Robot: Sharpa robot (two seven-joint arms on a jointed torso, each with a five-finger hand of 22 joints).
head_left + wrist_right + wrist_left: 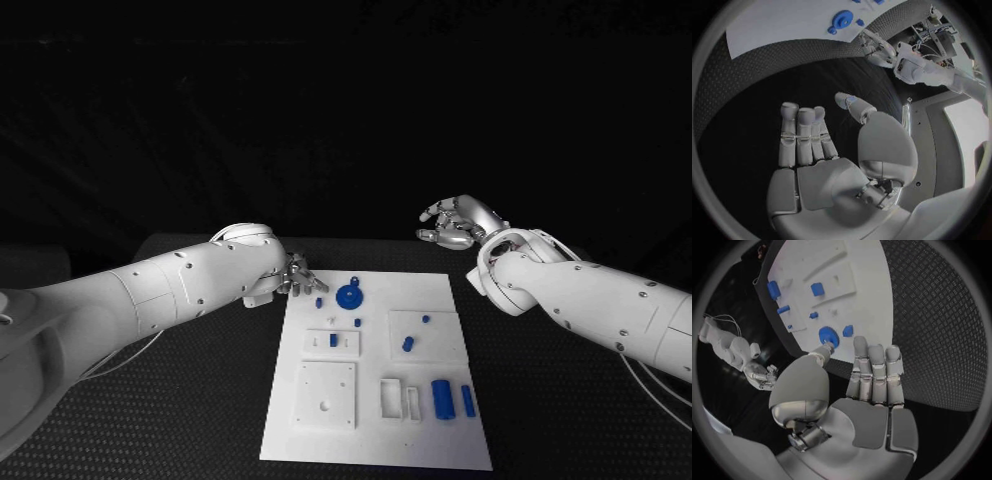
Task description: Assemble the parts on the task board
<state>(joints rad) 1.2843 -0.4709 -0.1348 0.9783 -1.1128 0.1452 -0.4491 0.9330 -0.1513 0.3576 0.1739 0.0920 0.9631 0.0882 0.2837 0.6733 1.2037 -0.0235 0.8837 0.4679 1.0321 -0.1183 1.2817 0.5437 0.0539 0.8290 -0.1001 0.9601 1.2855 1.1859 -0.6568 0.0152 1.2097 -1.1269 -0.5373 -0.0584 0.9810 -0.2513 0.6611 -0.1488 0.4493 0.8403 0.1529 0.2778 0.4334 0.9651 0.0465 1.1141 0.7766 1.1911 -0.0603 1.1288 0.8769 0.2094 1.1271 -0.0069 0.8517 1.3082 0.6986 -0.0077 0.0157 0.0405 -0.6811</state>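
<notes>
Lying beside left hand [299, 277] (apart): parts [349, 297].

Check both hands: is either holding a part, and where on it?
Nothing is held. The left hand hovers with fingers extended at the task board's far left corner, near the round blue part; the right hand is empty, off the board.

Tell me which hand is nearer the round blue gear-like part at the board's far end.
Left. The left hand hovers at the white task board's far left corner, right beside the round blue gear-like part. The right hand is raised beyond the board's far right corner, well away.
</notes>
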